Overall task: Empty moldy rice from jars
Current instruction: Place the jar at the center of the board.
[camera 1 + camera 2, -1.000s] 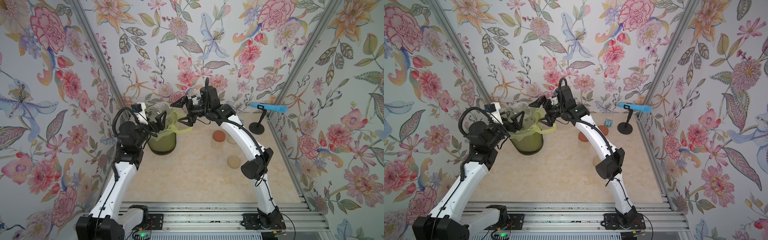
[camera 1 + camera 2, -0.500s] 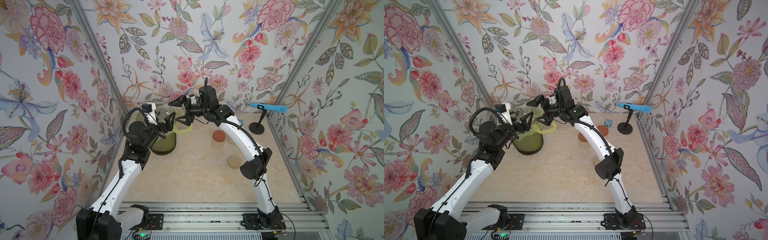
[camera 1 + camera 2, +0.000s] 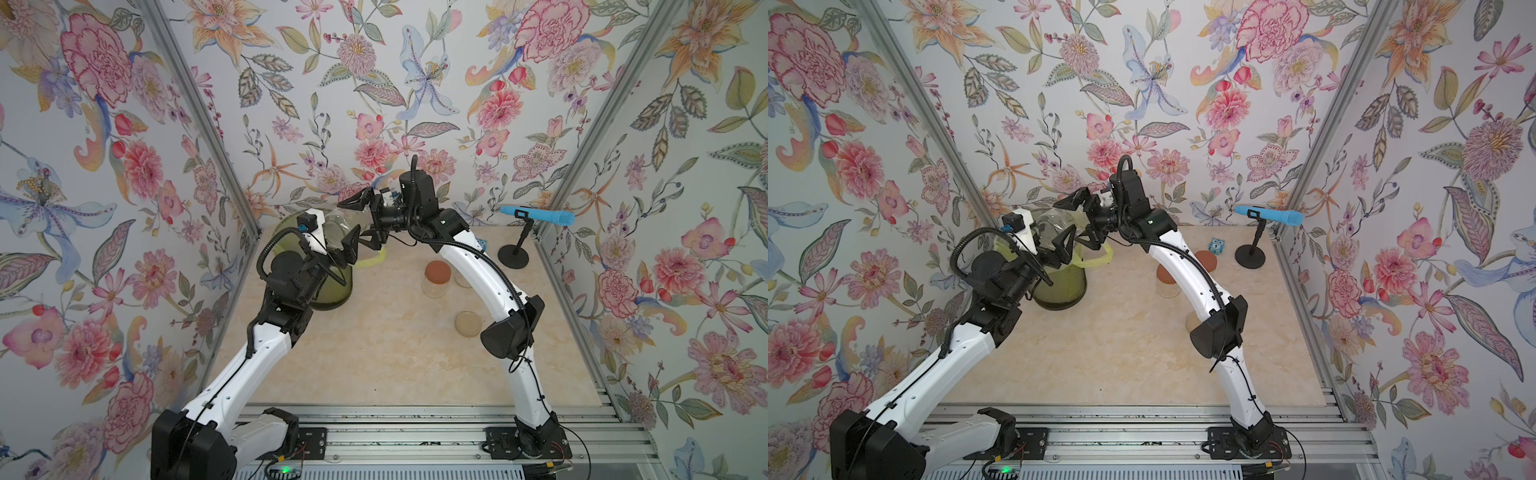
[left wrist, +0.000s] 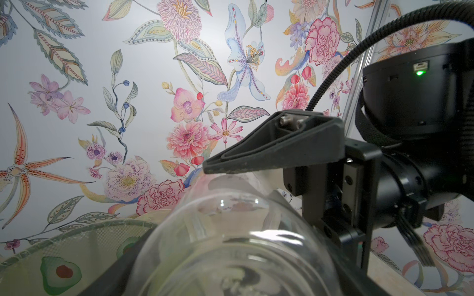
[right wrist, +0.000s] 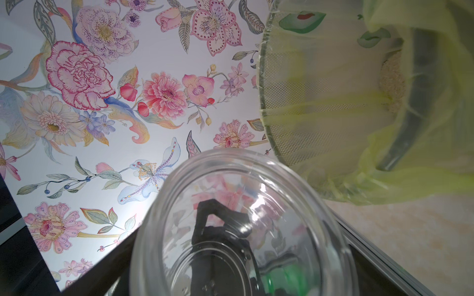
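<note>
My left gripper [image 3: 332, 243] is shut on a clear glass jar [image 3: 336, 225], held lidless and on its side above the green bin [image 3: 332, 291]. In the left wrist view the jar [image 4: 230, 243] looks nearly bare, with a few bits stuck inside. Its mouth faces my right gripper [image 3: 351, 224], which is open with one finger on either side of the jar. Moldy rice [image 5: 392, 82] lies in the bin's yellow-green liner. A jar with a reddish-brown lid [image 3: 436, 282] stands mid-table. Another [image 3: 1206, 259] is half hidden behind my right arm.
A beige lid [image 3: 468, 323] lies flat on the table beside my right elbow. At the back right stand a blue microphone [image 3: 538, 216] on a black stand and a small blue toy [image 3: 1216, 246]. Flowered walls close in on three sides.
My left arm has carried the jar to the right, from over the bin to between the right gripper's open fingers. The right arm has shifted only a little.
</note>
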`<move>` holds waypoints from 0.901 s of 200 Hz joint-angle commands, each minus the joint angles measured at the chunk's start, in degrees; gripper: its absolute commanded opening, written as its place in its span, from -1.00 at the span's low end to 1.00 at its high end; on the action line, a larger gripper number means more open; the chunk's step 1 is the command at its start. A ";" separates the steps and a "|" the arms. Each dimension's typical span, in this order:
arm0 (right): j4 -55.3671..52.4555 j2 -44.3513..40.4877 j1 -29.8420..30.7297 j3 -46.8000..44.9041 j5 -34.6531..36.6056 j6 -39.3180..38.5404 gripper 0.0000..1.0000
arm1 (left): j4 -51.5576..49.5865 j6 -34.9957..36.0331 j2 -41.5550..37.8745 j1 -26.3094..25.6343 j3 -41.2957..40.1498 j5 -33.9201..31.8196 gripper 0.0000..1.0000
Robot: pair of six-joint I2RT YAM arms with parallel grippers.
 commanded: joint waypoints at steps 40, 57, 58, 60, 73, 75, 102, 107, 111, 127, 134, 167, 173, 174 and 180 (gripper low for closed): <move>3.50 -0.23 0.28 0.05 -2.09 1.08 0.99 | 4.54 1.76 1.55 -1.84 -0.58 -0.15 -1.00; 3.55 -0.49 0.25 -0.37 -2.09 0.84 0.97 | 4.29 1.69 1.75 -1.97 -0.74 -0.19 -1.00; 3.52 -0.49 0.25 -0.40 -2.09 0.78 0.96 | 4.27 1.69 1.77 -1.97 -0.75 -0.22 -1.00; 3.55 -0.43 0.29 -0.46 -2.14 0.77 0.96 | 4.36 1.62 1.78 -1.97 -0.80 -0.19 -1.00; 3.49 -0.66 0.02 -0.87 -2.18 0.52 0.86 | 4.56 1.52 1.92 -2.01 -0.94 -0.08 -1.00; 3.50 -0.74 -0.01 -0.91 -2.18 0.55 0.84 | 4.61 1.47 1.95 -2.07 -0.94 -0.07 -1.00; 3.50 -0.94 -0.25 -1.30 -2.09 -0.70 0.47 | 4.57 1.10 2.57 -2.06 -0.59 0.55 -1.00; 3.52 -0.90 -0.35 -1.30 -2.09 -1.03 0.38 | 4.52 1.01 2.66 -2.11 -0.54 0.63 -1.00; 3.53 -0.92 -0.32 -1.30 -2.09 -1.32 0.30 | 4.44 0.97 2.74 -2.14 -0.50 0.71 -1.00; 3.53 -0.98 -0.51 -1.46 -2.26 -2.07 -0.01 | 4.43 0.90 2.93 -2.14 -0.34 0.87 -0.96; 3.46 -1.02 -0.69 -1.69 -2.27 -2.29 -0.15 | 4.35 0.90 2.93 -2.14 -0.32 0.92 -0.89; 3.46 -1.15 -1.04 -2.17 -2.19 -4.55 -0.51 | 4.11 0.93 2.46 -2.23 -0.23 1.34 0.00; 3.43 -1.24 -1.22 -2.31 -2.16 -5.28 -0.55 | 3.98 0.99 2.32 -2.15 -0.15 1.42 0.10; 3.42 -1.26 -1.28 -2.33 -2.13 -5.35 -0.55 | 3.98 0.99 2.32 -2.14 -0.15 1.43 0.12; 3.33 -1.46 -1.48 -2.58 -2.07 -6.15 -0.56 | 3.64 1.17 2.03 -2.12 -0.06 1.39 0.26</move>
